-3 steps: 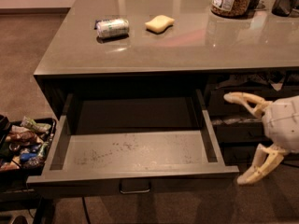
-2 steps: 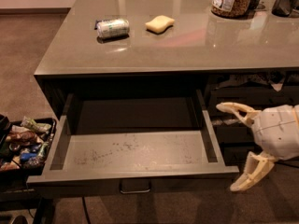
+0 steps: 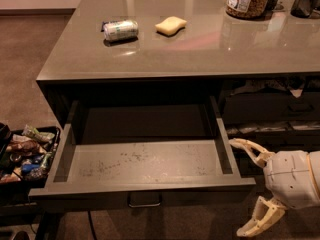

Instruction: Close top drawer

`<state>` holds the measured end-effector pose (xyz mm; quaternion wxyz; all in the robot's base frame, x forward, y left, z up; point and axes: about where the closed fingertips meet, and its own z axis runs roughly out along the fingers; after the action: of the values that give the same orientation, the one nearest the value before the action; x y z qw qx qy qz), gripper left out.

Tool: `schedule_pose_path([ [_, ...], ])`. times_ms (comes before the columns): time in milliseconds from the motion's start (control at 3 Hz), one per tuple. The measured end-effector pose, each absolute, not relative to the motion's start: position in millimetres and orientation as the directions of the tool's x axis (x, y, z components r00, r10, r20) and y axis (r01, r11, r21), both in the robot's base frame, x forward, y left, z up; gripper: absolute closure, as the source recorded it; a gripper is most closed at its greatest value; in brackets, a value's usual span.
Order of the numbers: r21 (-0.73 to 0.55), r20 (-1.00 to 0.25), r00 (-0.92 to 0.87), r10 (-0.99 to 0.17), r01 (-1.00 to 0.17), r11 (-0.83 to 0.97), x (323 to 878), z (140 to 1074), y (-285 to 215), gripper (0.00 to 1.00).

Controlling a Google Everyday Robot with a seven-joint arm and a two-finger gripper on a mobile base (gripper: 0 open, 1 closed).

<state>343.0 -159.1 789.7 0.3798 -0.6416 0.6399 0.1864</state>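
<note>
Top drawer [image 3: 145,186], wide, dark grey, stands pulled out nearward, its front running left to right. The cream two-finger gripper [image 3: 239,188] hangs just right of the front's right corner, fingers spread wide, empty; the small metal bail handle [image 3: 144,200] lies to its left.

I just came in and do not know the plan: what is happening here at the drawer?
A robot is at the top drawer, which stands pulled far out and looks empty. Its gripper, fingers open, hangs by the drawer's front corner, at the right of the view; whether it touches, I cannot tell. The drawer is not yet closed. A can and a sponge lie on the counter above.
</note>
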Motion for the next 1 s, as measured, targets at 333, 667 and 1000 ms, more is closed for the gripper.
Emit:
schedule_pose_path([
  [333,-0.249,-0.725,0.112,-0.679,-0.963,0.107,343,790,-159,0.00],
  [667,-0.234,-0.734,0.113,-0.670,-0.968,0.093,341,778,-154,0.00],
  [1000,-0.191,-0.756,0.085,-0.649,-0.977,0.094,334,752,-146,0.00],
])
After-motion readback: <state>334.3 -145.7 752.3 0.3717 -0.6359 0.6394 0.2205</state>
